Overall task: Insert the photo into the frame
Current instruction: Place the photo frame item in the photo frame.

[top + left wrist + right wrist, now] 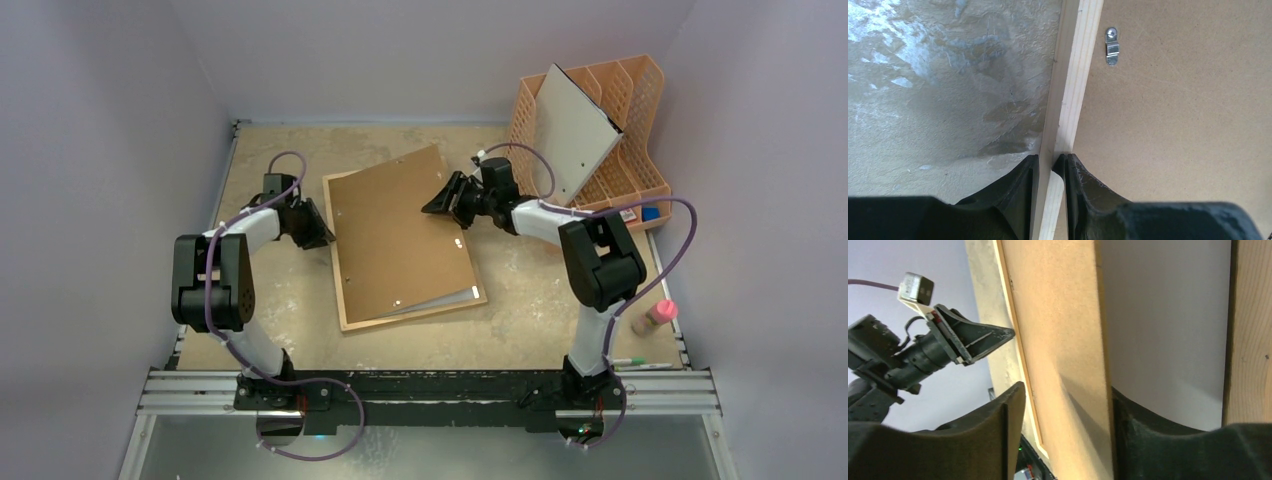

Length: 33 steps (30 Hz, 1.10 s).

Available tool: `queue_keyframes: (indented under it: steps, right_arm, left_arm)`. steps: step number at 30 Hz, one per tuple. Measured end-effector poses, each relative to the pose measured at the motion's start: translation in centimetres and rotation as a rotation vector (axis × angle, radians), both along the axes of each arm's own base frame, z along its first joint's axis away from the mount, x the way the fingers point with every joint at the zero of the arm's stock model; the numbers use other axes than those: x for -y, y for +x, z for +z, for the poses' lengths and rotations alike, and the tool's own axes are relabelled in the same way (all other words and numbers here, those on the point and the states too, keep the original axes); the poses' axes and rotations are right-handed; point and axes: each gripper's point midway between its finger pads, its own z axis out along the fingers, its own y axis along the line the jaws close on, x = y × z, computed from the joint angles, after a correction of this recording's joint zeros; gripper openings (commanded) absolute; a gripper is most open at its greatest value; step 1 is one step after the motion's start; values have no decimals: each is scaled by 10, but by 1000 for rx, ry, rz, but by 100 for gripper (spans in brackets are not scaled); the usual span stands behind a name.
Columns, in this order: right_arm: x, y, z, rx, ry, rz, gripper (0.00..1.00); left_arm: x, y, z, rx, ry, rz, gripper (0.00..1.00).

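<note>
The frame (400,318) of thin light wood lies face down in the middle of the table. My left gripper (318,232) is shut on its left rail (1070,85), one finger on each side. The brown backing panel (400,240) lies on the frame, tilted up along its right edge. My right gripper (440,203) is open with that edge between its jaws (1063,395), one finger under the panel (1063,330). The photo shows only as a white sheet under the panel, at the near right corner (455,297) and in the right wrist view (1168,325).
An orange lattice organizer (625,100) at the back right holds a white-grey board (575,135). A pink-capped bottle (655,317) and a pen (640,362) lie near the right edge. A metal clip (1112,46) sits on the backing.
</note>
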Motion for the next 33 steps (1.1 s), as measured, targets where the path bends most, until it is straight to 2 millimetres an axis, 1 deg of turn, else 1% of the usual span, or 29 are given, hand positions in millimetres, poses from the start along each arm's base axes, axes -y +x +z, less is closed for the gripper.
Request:
queue_keyframes:
  steps: [3, 5, 9, 14, 19, 23, 25, 28, 33]
  right_arm:
    - [-1, 0, -2, 0, -56, 12, 76]
    - [-1, 1, -1, 11, -88, 22, 82]
    - [1, 1, -3, 26, -146, 40, 88]
    - [8, -6, -15, 11, -236, 62, 96]
    - [9, -8, -31, -8, -321, 95, 98]
    - [3, -12, -39, -4, -376, 150, 99]
    - [0, -12, -41, 5, -405, 174, 99]
    - [0, -12, -41, 16, -456, 196, 99]
    - [4, -8, -35, 49, -535, 213, 99]
  left_arm:
    - [-1, 0, 0, 0, 0, 3, 27]
    - [-1, 0, 0, -1, 0, 4, 27]
    - [-3, 0, 0, -3, -1, 7, 29]
    - [-4, -1, 0, -6, 0, 9, 30]
    - [-6, -1, 0, -8, 0, 15, 31]
    - [-8, -1, 0, -11, 0, 20, 31]
    - [-9, -1, 0, -11, 1, 20, 31]
    - [-10, -1, -1, -11, 1, 22, 31]
    - [-9, -1, 0, -11, -1, 21, 33]
